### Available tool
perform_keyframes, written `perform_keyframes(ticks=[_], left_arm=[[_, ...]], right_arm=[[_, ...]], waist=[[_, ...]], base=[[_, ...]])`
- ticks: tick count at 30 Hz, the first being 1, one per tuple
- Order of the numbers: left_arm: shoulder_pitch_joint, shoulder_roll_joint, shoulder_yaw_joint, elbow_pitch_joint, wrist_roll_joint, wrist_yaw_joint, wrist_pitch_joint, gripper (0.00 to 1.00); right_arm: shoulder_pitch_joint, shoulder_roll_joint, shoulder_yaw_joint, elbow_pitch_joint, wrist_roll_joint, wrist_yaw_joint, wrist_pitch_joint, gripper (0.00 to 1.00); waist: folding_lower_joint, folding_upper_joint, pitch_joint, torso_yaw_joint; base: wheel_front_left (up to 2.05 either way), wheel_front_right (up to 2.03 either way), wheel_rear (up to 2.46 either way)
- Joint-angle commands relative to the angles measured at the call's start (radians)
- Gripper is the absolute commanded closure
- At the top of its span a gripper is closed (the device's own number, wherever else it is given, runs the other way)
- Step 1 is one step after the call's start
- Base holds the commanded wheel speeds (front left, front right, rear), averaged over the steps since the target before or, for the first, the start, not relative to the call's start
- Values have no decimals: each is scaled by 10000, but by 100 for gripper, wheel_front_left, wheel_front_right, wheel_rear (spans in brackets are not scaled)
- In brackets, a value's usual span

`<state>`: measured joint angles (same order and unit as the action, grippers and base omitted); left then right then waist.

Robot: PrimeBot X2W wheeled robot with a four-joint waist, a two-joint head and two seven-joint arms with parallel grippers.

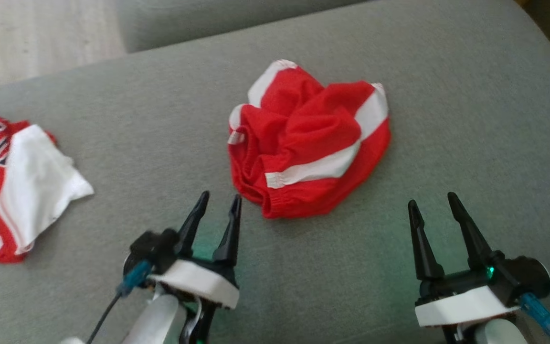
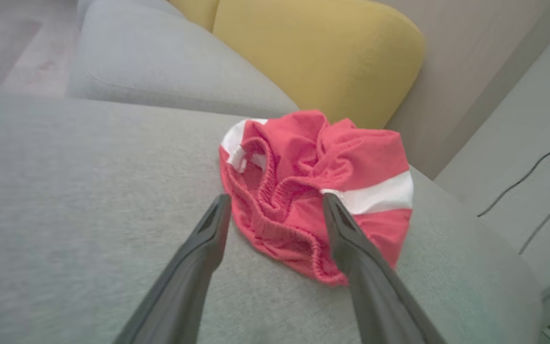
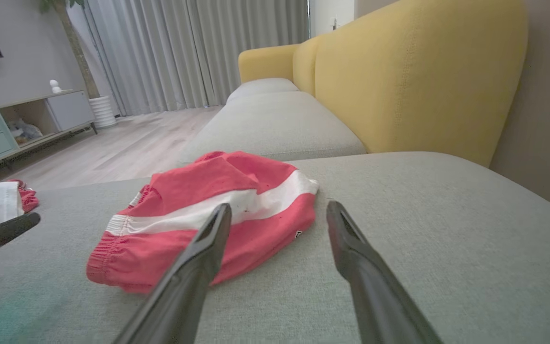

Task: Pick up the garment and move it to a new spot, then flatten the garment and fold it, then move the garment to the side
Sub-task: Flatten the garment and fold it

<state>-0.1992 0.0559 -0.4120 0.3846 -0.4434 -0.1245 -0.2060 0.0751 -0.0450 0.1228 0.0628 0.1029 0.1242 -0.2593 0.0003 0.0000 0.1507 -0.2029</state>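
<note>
The shorts (image 1: 308, 138) lie crumpled mid-seat on the sofa (image 1: 470, 119). They look light and limp, and will likely sag when lifted. The near elastic edge (image 1: 280, 206) seems the firmest hold. The left tool (image 1: 220, 198) is just beside it and the right tool (image 1: 431, 198) is apart, both released and empty.

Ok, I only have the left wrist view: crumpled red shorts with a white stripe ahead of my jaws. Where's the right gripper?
Observer: The right gripper sits right of the crumpled red-and-white fabric shorts, jaws open, apart from the cloth.
Operator: Anything else lying around?
Observer: A crumpled red-and-white jersey with dark lettering lies at the far left of the grey fabric cushion.
Operator: Am I touching the shorts?
Observer: No; the head view shows bare cushion between the left gripper and the shorts.
</note>
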Motion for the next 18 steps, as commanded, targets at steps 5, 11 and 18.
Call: perform_keyframes(ticks=[5, 11, 18], left_arm=[[-1077, 287, -677, 35, -1773, -57, 688, 0], [-1503, 847, -1123, -102, -3120, -59, 931, 0], [-1880, 1385, -1790, -243, -3534, -60, 881, 0]], right_arm=[[-380, -52, 279, -443, 15, 65, -24, 0], [-455, -52, 300, -509, 88, 65, -24, 0], [-483, -52, 329, -524, 167, 65, -24, 0]], waist=[[-3, 0, 687, -870], [-3, 0, 937, -1293], [-3, 0, 1084, -1624]], base=[[0, 0, 0], [0, 0, 0], [0, 0, 0]])
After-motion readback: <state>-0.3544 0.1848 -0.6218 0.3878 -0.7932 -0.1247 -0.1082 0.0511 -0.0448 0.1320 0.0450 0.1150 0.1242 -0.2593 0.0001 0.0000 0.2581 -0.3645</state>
